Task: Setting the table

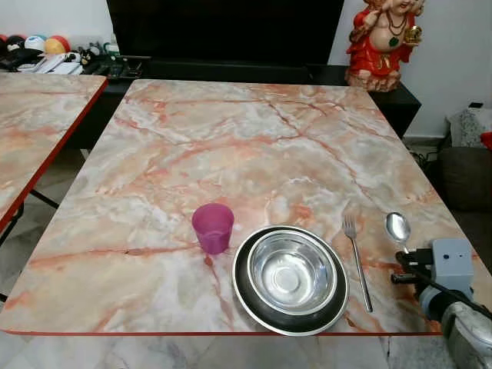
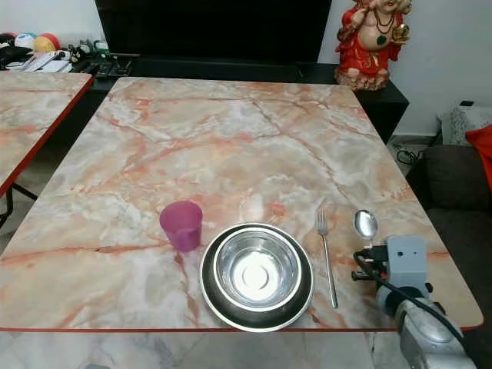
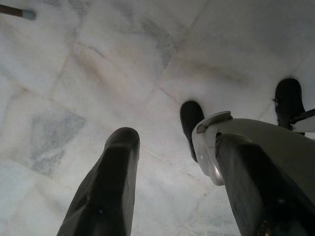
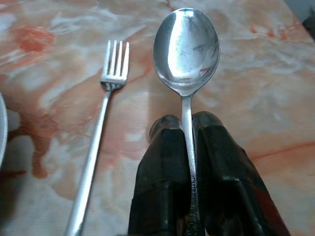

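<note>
— What colour is the tabletop [image 1: 231,146]?
— Marbled peach and grey-white with rust veins, edged in red; the cup [image 1: 213,227] is translucent magenta.
— And the metalware?
— The bowl [image 1: 292,274] is shiny silver on a black plate [image 1: 244,288]; the fork [image 1: 357,260] and spoon [image 4: 186,46] are silver too; the fingers [image 4: 162,172] around the spoon are black.
— Beyond?
— A red and gold statue [image 1: 380,42]; the floor [image 3: 98,73] is pale grey marble.

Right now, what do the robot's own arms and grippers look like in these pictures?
The right arm is a rounded silver-grey tube ending in a boxy grey wrist block, with a black cable running along it. The right gripper has two long, matte black, blunt-tipped fingers. The left gripper has the same black fingers, one beside a pale grey curved casing.
</note>
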`<state>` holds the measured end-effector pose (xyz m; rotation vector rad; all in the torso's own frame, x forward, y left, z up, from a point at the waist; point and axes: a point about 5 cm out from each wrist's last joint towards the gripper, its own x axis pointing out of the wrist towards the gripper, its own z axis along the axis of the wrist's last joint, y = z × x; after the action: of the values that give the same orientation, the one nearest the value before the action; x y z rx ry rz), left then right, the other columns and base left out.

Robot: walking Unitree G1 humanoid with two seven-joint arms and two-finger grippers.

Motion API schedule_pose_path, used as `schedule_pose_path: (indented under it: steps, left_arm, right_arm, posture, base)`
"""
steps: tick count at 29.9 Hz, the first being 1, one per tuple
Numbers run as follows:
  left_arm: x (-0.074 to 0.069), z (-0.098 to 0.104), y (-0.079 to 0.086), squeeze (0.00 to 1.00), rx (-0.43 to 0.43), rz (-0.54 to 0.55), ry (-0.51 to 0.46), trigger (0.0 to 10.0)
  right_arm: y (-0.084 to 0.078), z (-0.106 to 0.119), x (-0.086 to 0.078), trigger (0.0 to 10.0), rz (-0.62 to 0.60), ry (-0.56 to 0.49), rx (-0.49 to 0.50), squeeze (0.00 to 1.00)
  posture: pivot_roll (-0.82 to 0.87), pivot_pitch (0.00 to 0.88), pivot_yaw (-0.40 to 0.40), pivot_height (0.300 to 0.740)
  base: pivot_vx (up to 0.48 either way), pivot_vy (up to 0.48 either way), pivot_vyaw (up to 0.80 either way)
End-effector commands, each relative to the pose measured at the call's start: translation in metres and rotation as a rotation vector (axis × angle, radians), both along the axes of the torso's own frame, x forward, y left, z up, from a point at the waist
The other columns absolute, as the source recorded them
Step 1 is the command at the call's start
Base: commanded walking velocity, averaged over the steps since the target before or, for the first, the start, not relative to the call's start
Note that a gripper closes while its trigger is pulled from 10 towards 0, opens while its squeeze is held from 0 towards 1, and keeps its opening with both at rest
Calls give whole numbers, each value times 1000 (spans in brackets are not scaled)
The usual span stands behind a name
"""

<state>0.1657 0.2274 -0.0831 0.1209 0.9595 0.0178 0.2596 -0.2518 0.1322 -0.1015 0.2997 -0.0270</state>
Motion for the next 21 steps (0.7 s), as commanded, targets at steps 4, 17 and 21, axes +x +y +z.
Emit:
schedule_pose_path:
  steps: [4, 17, 21]
  left_arm:
    - [-6, -3, 3, 0, -3, 0, 37, 10000]
    - [-5, -1, 7, 0, -1, -8, 36, 10000]
    - [-4, 0, 8, 0, 0, -10, 32, 10000]
  right_arm:
    - [-1, -12, 0, 10000, -33, 18, 17, 0]
    - [0, -19, 0, 10000, -46, 32, 17, 0]
    - [9, -21, 0, 10000, -20, 47, 36, 0]
  posture:
    - [-75, 151, -9, 740]
    - [-66, 158, 10, 740]
    - [-63, 158, 15, 740]
  base:
    - [0, 0, 0]
    - [0, 0, 0]
    - [0, 0, 0]
